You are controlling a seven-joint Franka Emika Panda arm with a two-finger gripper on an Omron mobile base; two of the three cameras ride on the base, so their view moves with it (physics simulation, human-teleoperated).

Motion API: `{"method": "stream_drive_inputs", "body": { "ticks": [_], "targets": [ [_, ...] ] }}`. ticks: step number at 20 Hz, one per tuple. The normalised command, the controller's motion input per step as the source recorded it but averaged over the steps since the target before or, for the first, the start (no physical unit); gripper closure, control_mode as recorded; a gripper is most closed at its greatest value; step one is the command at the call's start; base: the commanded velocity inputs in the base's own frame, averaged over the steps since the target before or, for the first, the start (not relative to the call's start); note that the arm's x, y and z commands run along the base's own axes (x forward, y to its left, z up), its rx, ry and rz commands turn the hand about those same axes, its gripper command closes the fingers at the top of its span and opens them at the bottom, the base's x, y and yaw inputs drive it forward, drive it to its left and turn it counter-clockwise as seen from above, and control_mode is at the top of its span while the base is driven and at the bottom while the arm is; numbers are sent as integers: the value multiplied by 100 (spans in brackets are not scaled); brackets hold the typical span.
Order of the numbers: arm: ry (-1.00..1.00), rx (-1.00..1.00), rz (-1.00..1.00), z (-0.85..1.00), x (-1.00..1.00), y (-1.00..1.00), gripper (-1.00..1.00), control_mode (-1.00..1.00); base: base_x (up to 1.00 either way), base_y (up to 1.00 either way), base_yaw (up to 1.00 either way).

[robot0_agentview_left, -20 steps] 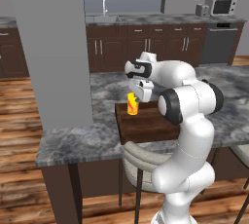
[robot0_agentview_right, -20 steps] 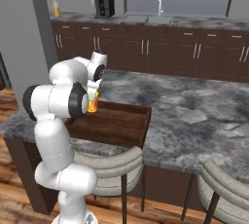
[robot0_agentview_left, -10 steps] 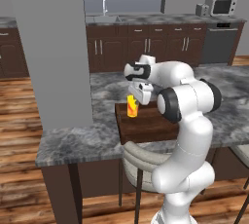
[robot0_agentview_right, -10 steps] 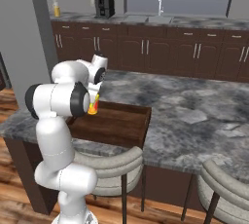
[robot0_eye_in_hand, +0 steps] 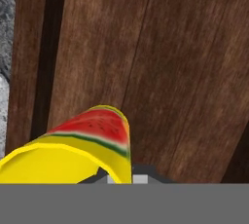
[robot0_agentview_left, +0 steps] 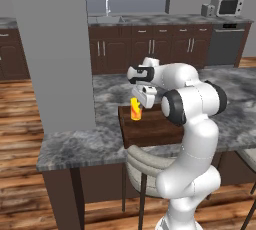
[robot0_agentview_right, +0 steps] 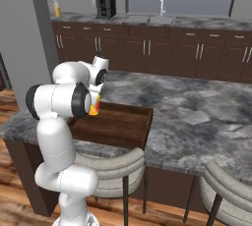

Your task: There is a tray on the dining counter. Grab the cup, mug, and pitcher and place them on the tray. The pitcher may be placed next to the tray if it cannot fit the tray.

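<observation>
1. The small yellow handleless cup with a red watermelon-slice mark on its side [robot0_agentview_left: 135,109] is over the far left corner of the dark brown wooden rectangular tray [robot0_agentview_left: 152,129]. From the base views alone it cannot be told whether its base touches the tray floor or hangs just above it.
2. In the hand view the cup [robot0_eye_in_hand: 73,150] lies close against the camera, its rim in front and the tray boards [robot0_eye_in_hand: 160,72] directly beyond it.
3. The tray sits on the long grey-and-black marbled dining counter [robot0_agentview_left: 75,144], at the counter's near edge, in front of the robot.
4. The two-finger gripper [robot0_agentview_left: 141,99] is closed tight on the cup; the finger tips show on either side of the cup wall at the bottom of the hand view.
5. Step in hand, by judgement: placing the cup on the tray, the first of three vessels. Neither mug nor pitcher stands on the tray.
6. Next move, by judgement: confirm the cup is seated flat, part the fingers, then lift straight off so the cup is not tipped. The cup stands near the tray's raised edge, so little sideways drift can be afforded.
7. Arm pose: the white arm [robot0_agentview_left: 192,101] rises from the base, folds at the elbow and reaches forward over the tray, with the hand pointing downward at the far left corner.
8. In the right base view the gripper [robot0_agentview_right: 94,103] is partly masked by the forearm, with the cup [robot0_agentview_right: 94,108] just below it.
</observation>
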Motion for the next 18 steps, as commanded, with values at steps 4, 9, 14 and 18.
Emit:
{"method": "stream_drive_inputs", "body": {
  "ticks": [4, 9, 14, 18],
  "targets": [
    [0, 0, 0, 0, 0, 0, 100, -100, 0, 0, 0],
    [0, 0, 0, 0, 0, 0, 100, -100, 0, 0, 0],
    [0, 0, 0, 0, 0, 0, -100, -100, 0, 0, 0],
    [0, 0, 0, 0, 0, 0, -100, -100, 0, 0, 0]
  ]
}}
